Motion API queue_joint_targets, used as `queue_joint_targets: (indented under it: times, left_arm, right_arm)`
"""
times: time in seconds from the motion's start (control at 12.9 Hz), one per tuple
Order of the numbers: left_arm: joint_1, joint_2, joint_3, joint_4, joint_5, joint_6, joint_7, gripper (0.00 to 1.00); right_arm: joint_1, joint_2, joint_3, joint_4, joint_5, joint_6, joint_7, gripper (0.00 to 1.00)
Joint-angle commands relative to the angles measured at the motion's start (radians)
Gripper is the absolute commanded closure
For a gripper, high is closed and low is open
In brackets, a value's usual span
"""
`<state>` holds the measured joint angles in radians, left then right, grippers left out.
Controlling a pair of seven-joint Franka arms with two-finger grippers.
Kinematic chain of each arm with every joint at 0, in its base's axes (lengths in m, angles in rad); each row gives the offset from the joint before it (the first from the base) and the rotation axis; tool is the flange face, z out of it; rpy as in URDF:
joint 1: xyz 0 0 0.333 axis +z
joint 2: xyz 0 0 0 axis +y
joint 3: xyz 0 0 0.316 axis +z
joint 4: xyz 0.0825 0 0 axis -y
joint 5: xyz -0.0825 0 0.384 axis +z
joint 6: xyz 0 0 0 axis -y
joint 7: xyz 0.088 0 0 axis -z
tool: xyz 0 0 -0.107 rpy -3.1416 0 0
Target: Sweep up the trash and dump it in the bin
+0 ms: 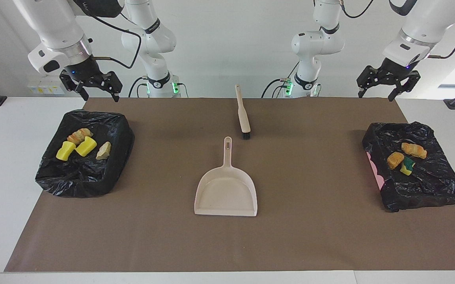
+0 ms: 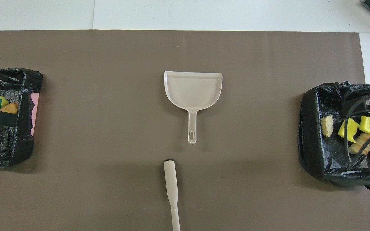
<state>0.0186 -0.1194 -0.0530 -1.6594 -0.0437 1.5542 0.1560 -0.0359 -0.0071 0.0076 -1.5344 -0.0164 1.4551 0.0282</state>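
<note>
You see the trash [image 1: 83, 145] split: four scraps in one black-lined bin [image 1: 111, 122], three in the other bin [image 1: 428, 185].

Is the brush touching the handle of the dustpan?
Apart. The overhead view shows a strip of bare brown mat between the brush head and the tip of the dustpan handle; the facing view shows the same gap.
</note>
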Motion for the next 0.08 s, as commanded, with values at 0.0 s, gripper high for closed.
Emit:
queue_joint_targets:
  times: [0.0]
  left_arm:
    - [0.001, -0.023, 0.002, -0.026, -0.012, 0.01, -0.001, 0.0]
  right_arm:
    - [-0.005, -0.024, 0.006, -0.032, 0.016, 0.024, 0.022, 0.0]
